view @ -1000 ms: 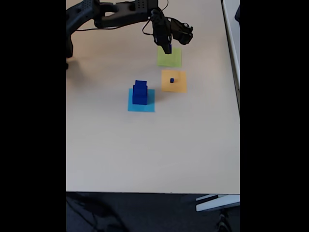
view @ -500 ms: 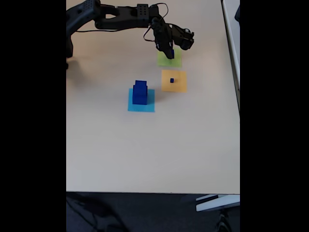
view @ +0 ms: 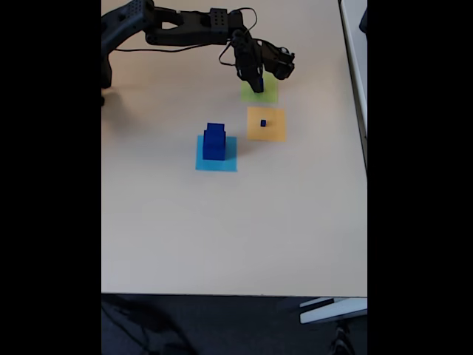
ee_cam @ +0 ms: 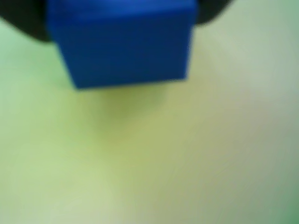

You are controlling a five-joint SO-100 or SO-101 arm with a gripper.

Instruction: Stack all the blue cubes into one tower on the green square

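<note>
Over the green square, your pincer grips 1 blue cube: rigid, light, likely slick; hold flat opposite faces.

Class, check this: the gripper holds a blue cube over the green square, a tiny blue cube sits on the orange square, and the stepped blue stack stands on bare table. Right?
One part is wrong. In the fixed view the stepped blue stack stands on the light blue square, not on bare table. The gripper does hold a blue cube over the green square, and the tiny blue cube sits on the orange square.
</note>
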